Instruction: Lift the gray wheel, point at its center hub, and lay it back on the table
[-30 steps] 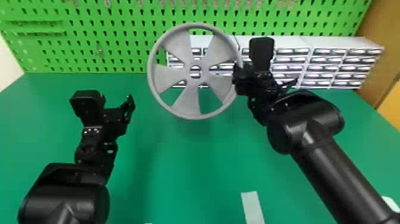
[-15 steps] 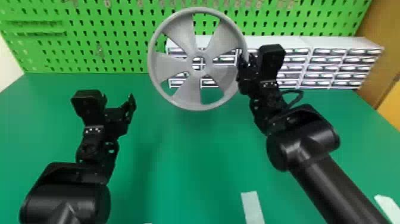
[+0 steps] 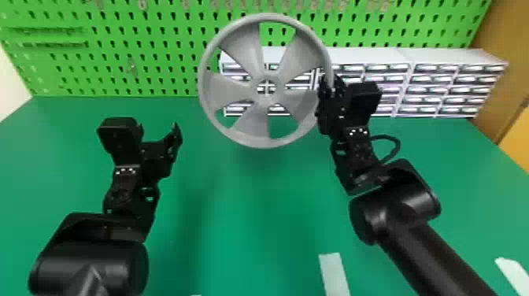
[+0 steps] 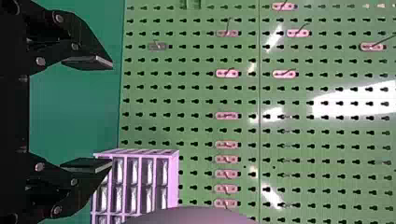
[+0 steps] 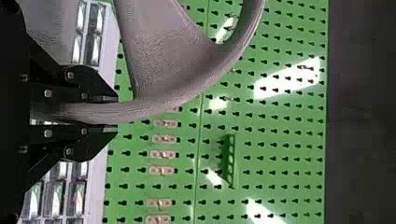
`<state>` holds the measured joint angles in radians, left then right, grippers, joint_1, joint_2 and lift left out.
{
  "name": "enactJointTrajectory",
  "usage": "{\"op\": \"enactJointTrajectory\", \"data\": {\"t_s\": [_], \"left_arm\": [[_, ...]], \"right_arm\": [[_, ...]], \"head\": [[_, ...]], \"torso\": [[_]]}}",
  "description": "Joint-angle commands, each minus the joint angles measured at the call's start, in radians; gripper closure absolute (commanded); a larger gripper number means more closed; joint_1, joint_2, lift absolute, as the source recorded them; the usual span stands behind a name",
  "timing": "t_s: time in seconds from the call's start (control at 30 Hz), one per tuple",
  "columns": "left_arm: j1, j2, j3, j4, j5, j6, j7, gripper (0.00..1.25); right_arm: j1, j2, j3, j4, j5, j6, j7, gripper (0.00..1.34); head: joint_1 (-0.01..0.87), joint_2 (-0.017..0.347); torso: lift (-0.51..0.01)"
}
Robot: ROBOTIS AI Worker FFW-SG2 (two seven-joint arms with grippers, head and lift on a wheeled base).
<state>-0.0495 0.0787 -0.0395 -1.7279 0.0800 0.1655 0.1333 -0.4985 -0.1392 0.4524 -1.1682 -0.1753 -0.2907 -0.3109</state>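
across the far side stands a green pegboard point(image 3: 157, 43), dotted with keyhole slots and bearing small hook plates point(image 4: 227, 145) and a slim green holder point(image 5: 231, 161). white drawer units point(image 3: 441, 55) stand in a row before it, from the middle to the right. a brown panel point(image 3: 502, 59) rises at far right; two white strips, one point(image 3: 333, 273) nearer the middle, another point(image 3: 513, 273) at right, lie flat on the near side.

Gray wheel point(image 3: 252, 117): circular rim, five broad spokes widening outward from small round center hub point(image 3: 267, 77), open gaps between spokes. Pose roughly upright, face toward head view; rim held on robot's right side, entire wheel raised above green table point(image 3: 236, 220).
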Motion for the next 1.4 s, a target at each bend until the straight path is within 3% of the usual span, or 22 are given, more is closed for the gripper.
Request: {"op": "enactJointTrajectory", "data": {"t_s": [0.0, 0.43, 0.77, 1.17, 1.37], "left_arm": [[-0.004, -0.001, -0.007, 0.005, 0.000, 0.000, 0.000, 0.51], [-0.006, -0.001, -0.013, 0.007, 0.007, 0.000, 0.002, 0.51], [-0.004, -0.001, -0.025, 0.007, 0.015, 0.002, 0.003, 0.52], [-0.001, -0.001, -0.066, -0.021, -0.019, 0.078, 0.023, 1.00], [0.007, -0.002, -0.089, -0.042, -0.011, 0.094, 0.095, 1.19]], "right_arm": [[-0.003, 0.007, -0.001, 0.056, 0.039, -0.113, -0.027, 1.21], [-0.003, 0.009, -0.005, 0.124, 0.089, -0.249, -0.056, 1.22], [-0.006, 0.009, -0.001, 0.134, 0.092, -0.252, -0.066, 1.22], [-0.006, 0.007, -0.005, 0.136, 0.092, -0.245, -0.066, 1.22], [-0.006, 0.007, -0.008, 0.136, 0.091, -0.242, -0.066, 1.22]], "head": [[0.692, 0.048], [0.692, 0.048], [0.692, 0.048], [0.692, 0.048], [0.692, 0.048]], "torso": [[-0.096], [-0.096], [-0.096], [-0.096], [-0.096]]}}
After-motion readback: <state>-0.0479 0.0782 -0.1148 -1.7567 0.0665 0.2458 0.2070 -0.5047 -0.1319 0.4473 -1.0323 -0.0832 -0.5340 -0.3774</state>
